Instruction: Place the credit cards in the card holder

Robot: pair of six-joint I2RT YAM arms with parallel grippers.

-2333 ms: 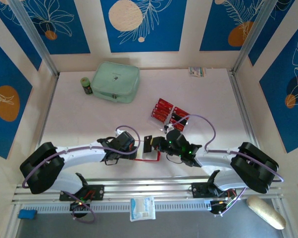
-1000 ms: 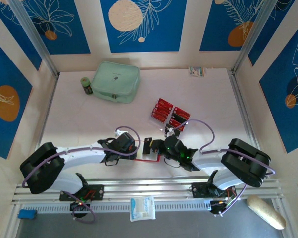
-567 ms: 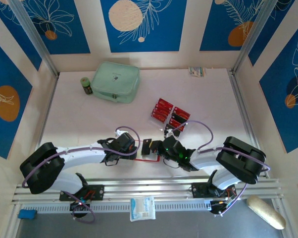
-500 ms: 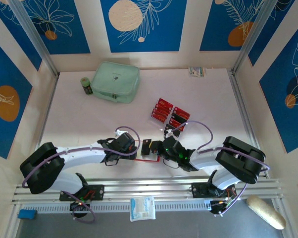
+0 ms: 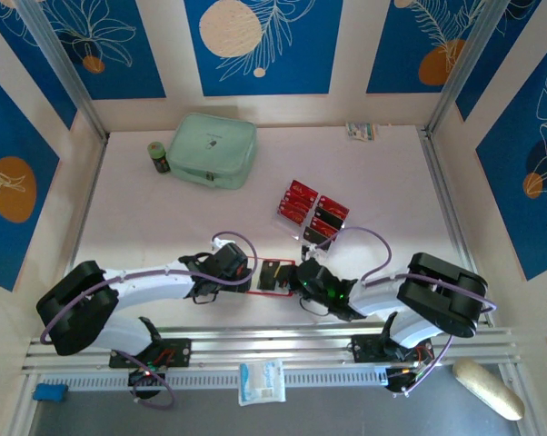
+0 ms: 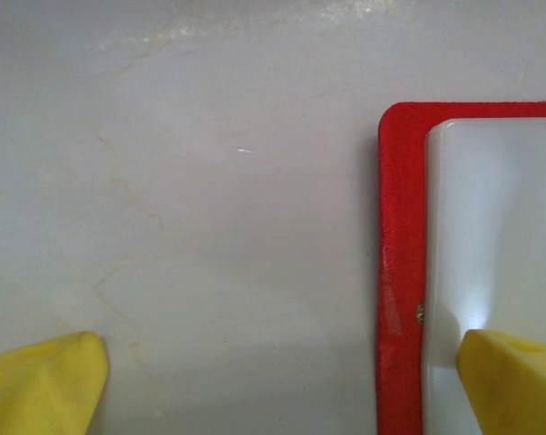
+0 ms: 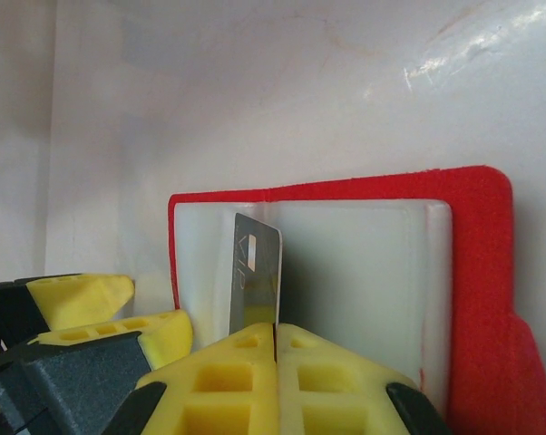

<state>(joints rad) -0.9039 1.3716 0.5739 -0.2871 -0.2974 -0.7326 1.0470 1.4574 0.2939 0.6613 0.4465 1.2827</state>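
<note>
Your right gripper (image 7: 275, 331), clamped on a card (image 7: 257, 272), has swung in lower: the card now stands edge-on over the pale inside of the open wallet (image 7: 477, 236). Left gripper (image 6: 280, 376) gapes wide astride its edge. Insertion looks imminent.

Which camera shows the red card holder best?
The right wrist view: the card holder lies open, pale inside showing, a card held over it in the right gripper. The left wrist view shows one corner; the top view, a sliver between the arms.
</note>
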